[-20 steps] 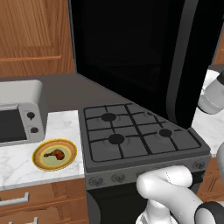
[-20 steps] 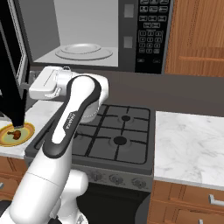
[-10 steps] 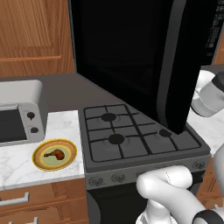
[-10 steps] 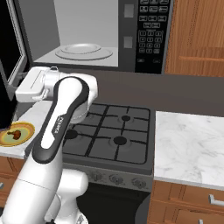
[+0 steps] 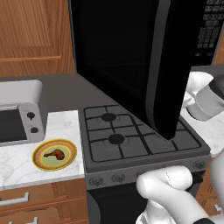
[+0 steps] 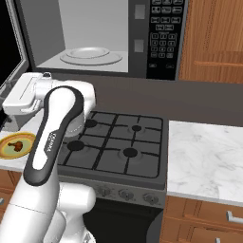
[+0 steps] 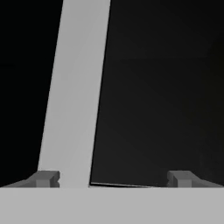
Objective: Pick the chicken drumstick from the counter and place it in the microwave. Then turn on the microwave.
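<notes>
The chicken drumstick (image 5: 55, 153) lies on a yellow plate (image 5: 41, 162) on the marble counter (image 5: 15, 168), left of the stove; it also appears at the left edge of the right base view (image 6: 16, 145). The black microwave (image 6: 142, 28) stands open above the stove, showing its glass turntable (image 6: 90, 55) and keypad (image 6: 163, 33). Its dark door (image 5: 127, 57) swings out over the burners. My gripper (image 7: 113, 179) is open, fingertips wide apart, facing the dark door close up, with a pale grey strip (image 7: 74, 87) by the left fingertip. The white hand (image 6: 23, 97) hovers above the stove, at the open door's inner side.
A silver toaster oven (image 5: 17, 118) sits on the counter left of the plate. The dark gas stovetop (image 6: 118, 144) lies below the microwave. More marble counter (image 6: 206, 161) stretches to the right, with wooden cabinets (image 5: 30, 35) on the wall.
The microwave door has swung further open, leftward in the left base view. My hand has moved left with it. The jaws stay open.
</notes>
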